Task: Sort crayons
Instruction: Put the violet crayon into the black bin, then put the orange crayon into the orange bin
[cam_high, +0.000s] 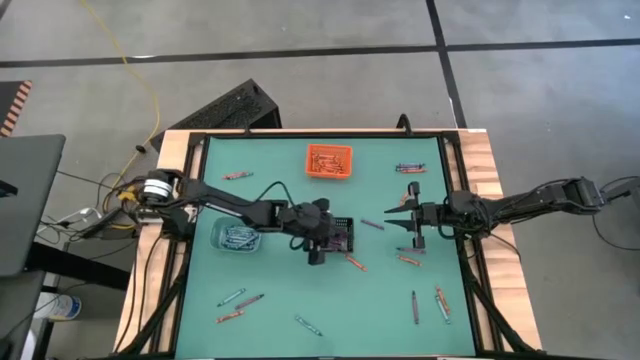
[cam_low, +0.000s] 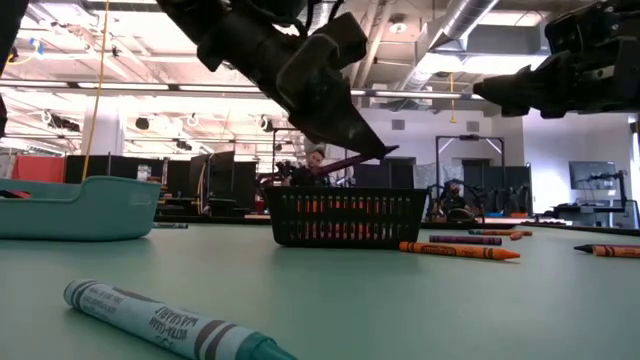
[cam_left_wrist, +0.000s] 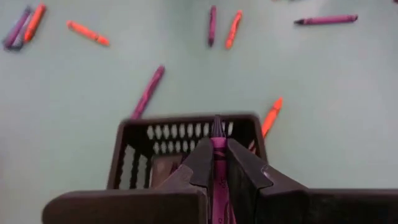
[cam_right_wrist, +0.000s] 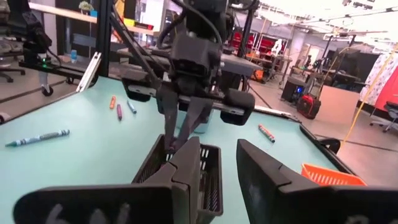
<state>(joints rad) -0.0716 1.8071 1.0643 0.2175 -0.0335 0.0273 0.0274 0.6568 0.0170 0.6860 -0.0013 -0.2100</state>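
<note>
My left gripper (cam_left_wrist: 217, 148) is shut on a purple crayon (cam_left_wrist: 218, 163) and hangs over the black mesh bin (cam_left_wrist: 142, 148) at the table's middle (cam_high: 346, 243); the low view shows the crayon (cam_low: 362, 157) poking out above the bin (cam_low: 345, 217). Purple crayons lie inside that bin. My right gripper (cam_high: 393, 221) waits open and level to the bin's right, fingers empty (cam_right_wrist: 227, 171). More crayons lie loose on the green mat, among them an orange one (cam_high: 355, 262) and a purple one (cam_high: 372, 224). My left gripper pinches the purple crayon between its two fingers, with the crayon lying along them. The pointed tip (cam_left_wrist: 217, 126) sticks out past the fingertips. The fingers slant down from the table's left side. The crayon is lifted clear, tip over the black bin's opening.
An orange bin (cam_high: 329, 161) with orange crayons stands at the far middle. A pale teal bin (cam_high: 237, 237) with blue crayons sits left of the black bin. Loose crayons lie along the near edge (cam_high: 308, 324), at the right (cam_high: 441, 302) and at the far left (cam_high: 237, 176).
</note>
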